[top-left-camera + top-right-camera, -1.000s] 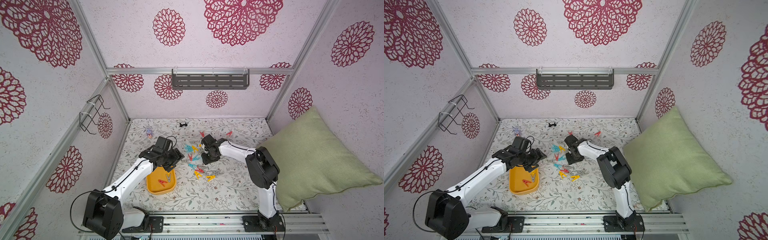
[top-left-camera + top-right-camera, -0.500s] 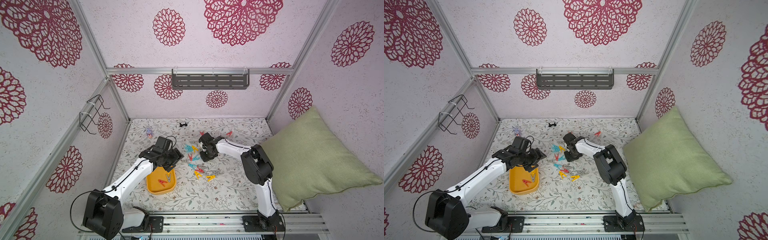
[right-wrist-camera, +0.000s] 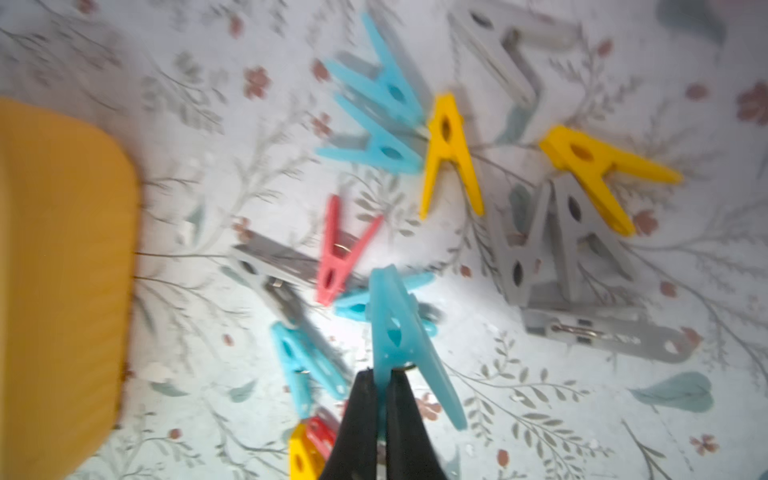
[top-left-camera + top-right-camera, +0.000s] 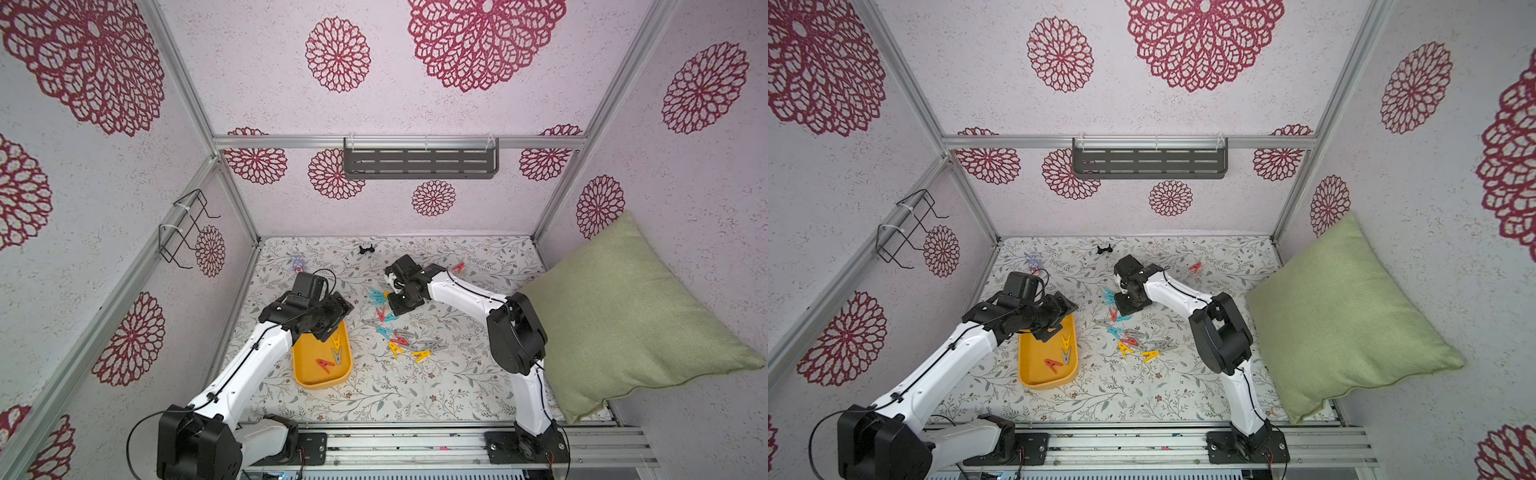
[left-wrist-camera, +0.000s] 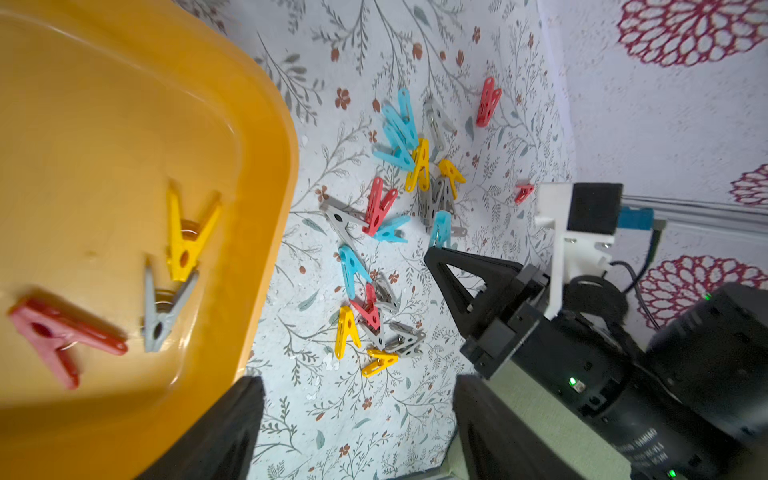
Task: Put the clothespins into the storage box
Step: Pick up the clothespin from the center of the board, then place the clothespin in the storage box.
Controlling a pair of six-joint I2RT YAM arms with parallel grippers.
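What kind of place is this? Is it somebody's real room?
Probably a robot test booth dressed like a home: flowery wallpaper panels in a bare metal frame, a left arm and right arm mounted on a rail, and a green pillow.

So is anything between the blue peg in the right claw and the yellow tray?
Yes: the left gripper hangs open over the far end of the tray, on the line from the blue peg in the right gripper. Loose clothespins lie beneath.

Yellow storage box [image 4: 305,376] holds red, grey, yellow clothespins [image 4: 337,355]; rest scattered beside it, one teal in right gripper [image 3: 382,374].
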